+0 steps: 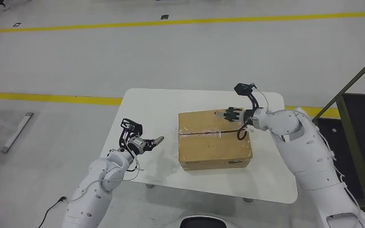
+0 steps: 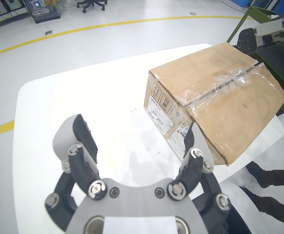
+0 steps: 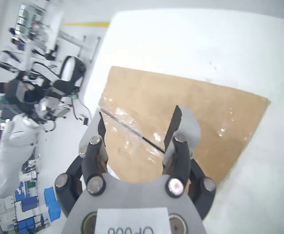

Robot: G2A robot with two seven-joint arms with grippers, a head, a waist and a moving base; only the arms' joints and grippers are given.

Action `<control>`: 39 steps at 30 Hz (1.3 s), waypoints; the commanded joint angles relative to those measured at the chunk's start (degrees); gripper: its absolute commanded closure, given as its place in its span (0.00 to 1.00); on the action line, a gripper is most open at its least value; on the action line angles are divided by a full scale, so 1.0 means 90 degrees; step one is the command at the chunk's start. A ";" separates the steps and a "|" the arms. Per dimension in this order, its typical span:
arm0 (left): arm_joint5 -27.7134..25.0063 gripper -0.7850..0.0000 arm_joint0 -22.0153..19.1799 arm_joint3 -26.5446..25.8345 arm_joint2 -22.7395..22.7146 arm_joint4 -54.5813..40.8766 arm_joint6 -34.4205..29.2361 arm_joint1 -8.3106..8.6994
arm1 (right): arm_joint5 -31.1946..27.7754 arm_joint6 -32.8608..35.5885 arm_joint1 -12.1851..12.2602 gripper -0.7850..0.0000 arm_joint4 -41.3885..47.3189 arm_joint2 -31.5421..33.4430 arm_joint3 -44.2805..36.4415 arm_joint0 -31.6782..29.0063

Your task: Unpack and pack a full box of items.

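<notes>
Right claw agape over box (seam lengthwise).

A white table with rounded corners stands on a pale grey floor. One yellow painted line runs across the floor beyond the table, and a second yellow line passes behind it. A green metal frame stands just beside the table's right end. A grey bar lies on the floor well off to the left. Farther back are a black office chair and stacked blue plastic crates.
</notes>
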 commanded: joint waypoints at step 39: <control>0.0015 0.00 -0.0001 0.0027 -0.0100 0.0093 0.0030 0.0030 | -0.2374 -0.1212 -0.0964 1.00 0.1200 -0.2076 0.3061 0.0717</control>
